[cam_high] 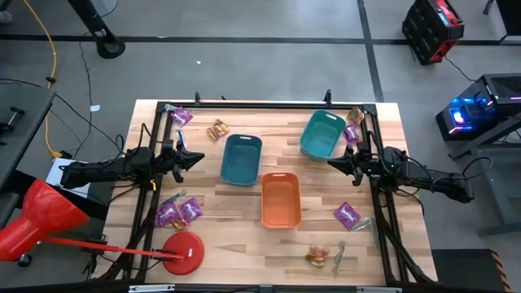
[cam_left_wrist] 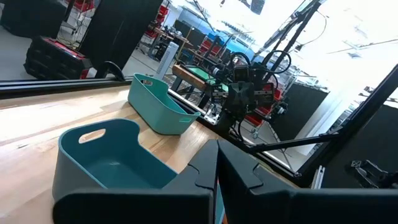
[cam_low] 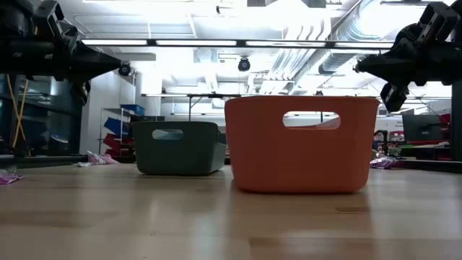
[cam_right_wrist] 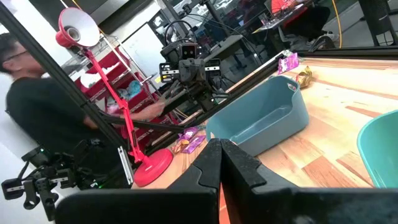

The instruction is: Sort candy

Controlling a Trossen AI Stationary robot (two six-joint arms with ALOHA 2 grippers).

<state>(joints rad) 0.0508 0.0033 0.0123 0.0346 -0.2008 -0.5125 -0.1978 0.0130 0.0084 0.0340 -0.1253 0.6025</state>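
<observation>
Flanking three bins (cam_high: pixel 281 200), both end effectors clenched, empty; candy (cam_high: pixel 347 216) scattered at edges.

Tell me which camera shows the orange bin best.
The high view: the whole orange bin shows from above, empty, beside the dark teal bin. The low view shows only its near wall and handle slot, not its inside. The wrist views do not show it clearly.

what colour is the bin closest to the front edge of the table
Orange bin, seen best in the high view.
</observation>
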